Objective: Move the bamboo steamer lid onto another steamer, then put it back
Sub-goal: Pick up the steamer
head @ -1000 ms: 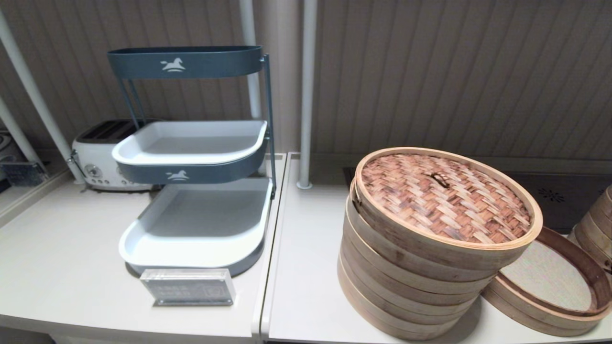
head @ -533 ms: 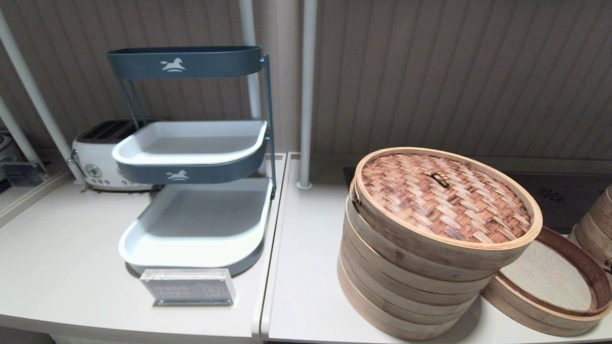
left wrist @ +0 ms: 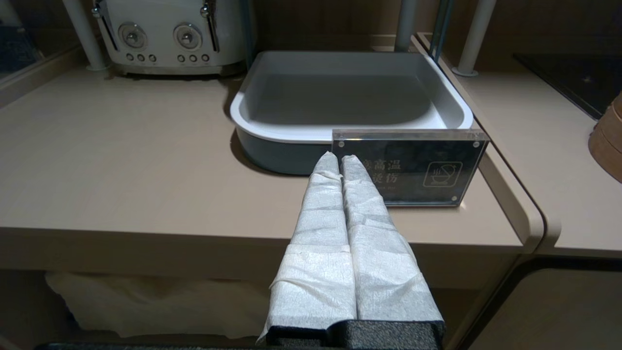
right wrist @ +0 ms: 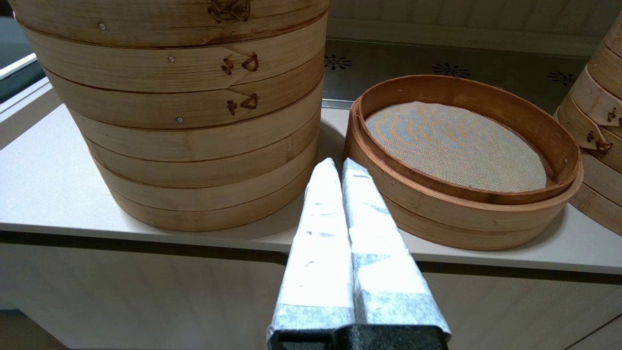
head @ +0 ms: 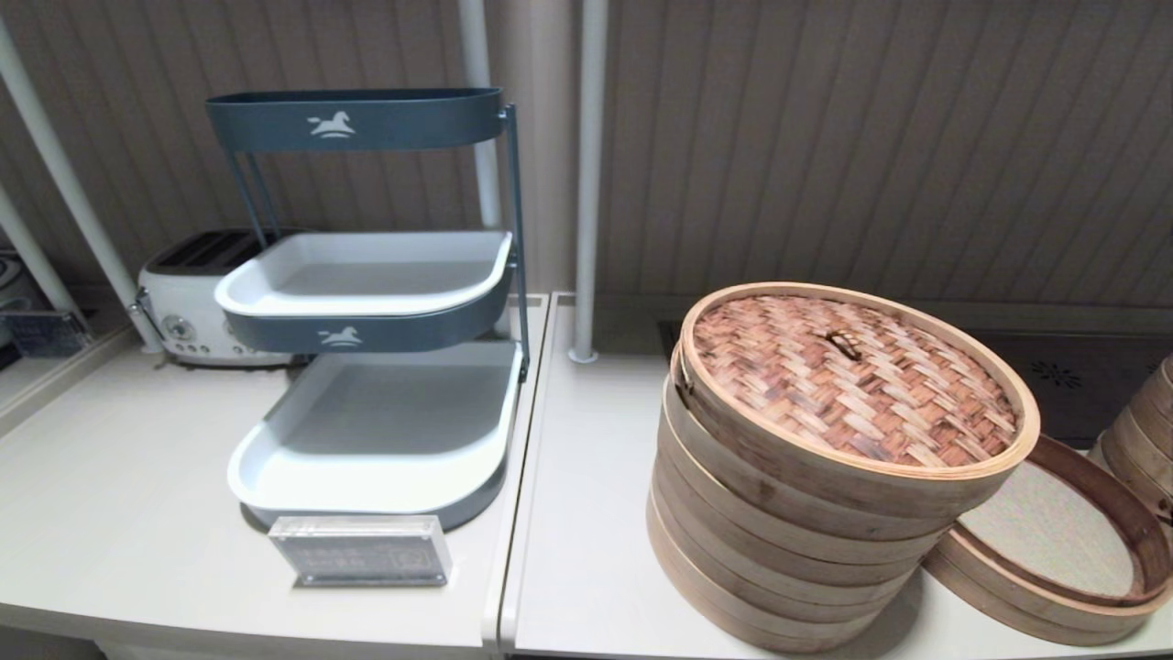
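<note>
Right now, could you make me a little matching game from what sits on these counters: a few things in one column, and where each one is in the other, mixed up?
Things:
1. bamboo steamer lid
2. low steamer
3. toaster
4. clear sign

Places:
A. at the counter's front edge, before the grey tray rack
B. at the back left, behind the rack
C. on top of the tall steamer stack
D. uncovered, to the right of the tall stack

Pairs: 1-C, 2-D, 3-B, 4-A

Both tools, left and right, are shut and wait off the counter's front edge.
</note>
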{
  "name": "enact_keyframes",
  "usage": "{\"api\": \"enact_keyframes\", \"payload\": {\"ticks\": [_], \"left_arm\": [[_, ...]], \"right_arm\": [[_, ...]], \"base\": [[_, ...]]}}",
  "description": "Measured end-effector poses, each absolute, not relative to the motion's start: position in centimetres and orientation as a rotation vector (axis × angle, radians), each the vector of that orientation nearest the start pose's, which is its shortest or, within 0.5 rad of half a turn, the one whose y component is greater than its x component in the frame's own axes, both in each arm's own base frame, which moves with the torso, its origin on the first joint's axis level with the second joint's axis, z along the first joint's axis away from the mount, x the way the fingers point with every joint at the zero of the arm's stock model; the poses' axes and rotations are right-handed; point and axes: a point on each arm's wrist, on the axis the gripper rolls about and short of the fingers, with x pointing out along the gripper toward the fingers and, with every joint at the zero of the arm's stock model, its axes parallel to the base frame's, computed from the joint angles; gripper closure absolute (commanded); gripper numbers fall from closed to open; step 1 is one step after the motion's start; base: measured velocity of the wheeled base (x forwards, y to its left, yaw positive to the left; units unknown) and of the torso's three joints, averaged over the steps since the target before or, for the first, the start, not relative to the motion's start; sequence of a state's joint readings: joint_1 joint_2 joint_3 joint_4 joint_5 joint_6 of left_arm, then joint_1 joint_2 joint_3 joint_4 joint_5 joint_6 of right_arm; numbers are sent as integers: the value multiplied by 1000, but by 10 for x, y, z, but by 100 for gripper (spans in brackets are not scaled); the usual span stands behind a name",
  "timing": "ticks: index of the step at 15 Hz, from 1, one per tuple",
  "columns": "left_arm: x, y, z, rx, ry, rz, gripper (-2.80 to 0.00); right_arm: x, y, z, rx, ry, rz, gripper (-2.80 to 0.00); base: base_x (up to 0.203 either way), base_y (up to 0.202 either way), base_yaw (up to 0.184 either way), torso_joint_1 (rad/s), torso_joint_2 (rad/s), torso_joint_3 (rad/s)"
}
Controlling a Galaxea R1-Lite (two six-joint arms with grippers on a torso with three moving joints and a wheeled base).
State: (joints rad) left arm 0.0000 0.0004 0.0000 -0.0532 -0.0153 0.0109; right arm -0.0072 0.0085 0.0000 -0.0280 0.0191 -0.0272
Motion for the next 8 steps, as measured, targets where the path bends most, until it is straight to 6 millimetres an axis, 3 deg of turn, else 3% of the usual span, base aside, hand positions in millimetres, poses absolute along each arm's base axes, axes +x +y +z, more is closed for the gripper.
{"api": "enact_keyframes", "payload": {"ticks": [8], "left_arm": [[-23,0,81,11,-53,-15,0]], "right_arm": [[-22,1,79,-27,-21,13,0]], "base": [[0,0,0,0,0,0]]}}
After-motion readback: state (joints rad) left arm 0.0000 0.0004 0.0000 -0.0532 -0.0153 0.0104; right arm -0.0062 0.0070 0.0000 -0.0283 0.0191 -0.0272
